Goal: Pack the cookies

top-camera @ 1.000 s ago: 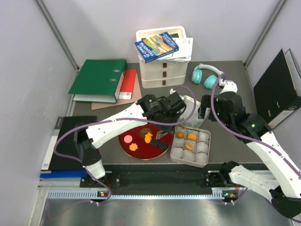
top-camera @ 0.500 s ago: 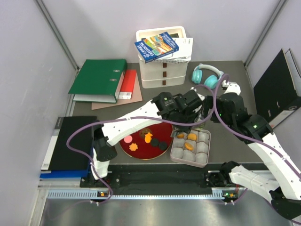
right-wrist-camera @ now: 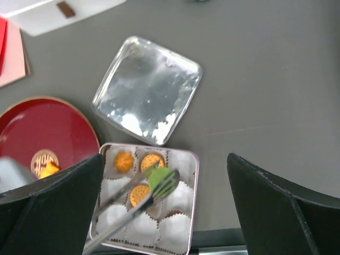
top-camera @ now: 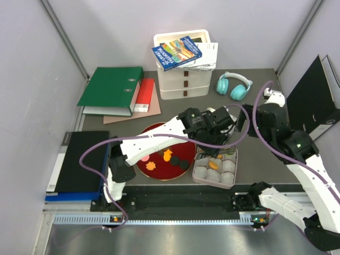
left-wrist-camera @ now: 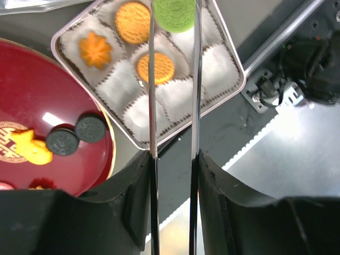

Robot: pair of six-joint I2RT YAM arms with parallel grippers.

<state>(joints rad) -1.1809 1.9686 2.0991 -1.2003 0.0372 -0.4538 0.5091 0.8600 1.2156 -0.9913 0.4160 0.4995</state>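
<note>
Left gripper (left-wrist-camera: 172, 159) was clamped on tongs (left-wrist-camera: 151, 79), whose tips pinched a green cookie (left-wrist-camera: 174, 13) by its rim above the tin (left-wrist-camera: 236, 69). It looked light and crumbly, probably needing a gentle squeeze. Other cookies (left-wrist-camera: 89, 128) lay on the plate (left-wrist-camera: 32, 79). Right gripper (right-wrist-camera: 164, 159) gaped wide, empty.

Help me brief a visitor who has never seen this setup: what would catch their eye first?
The bright green cookie, pinched in metal tongs that the left gripper holds over the open tin, where three orange cookies already sit in paper cups. Next, the red plate left of the tin with cookies yet to pack, and the shiny lid lying on the table beyond the tin.
</note>
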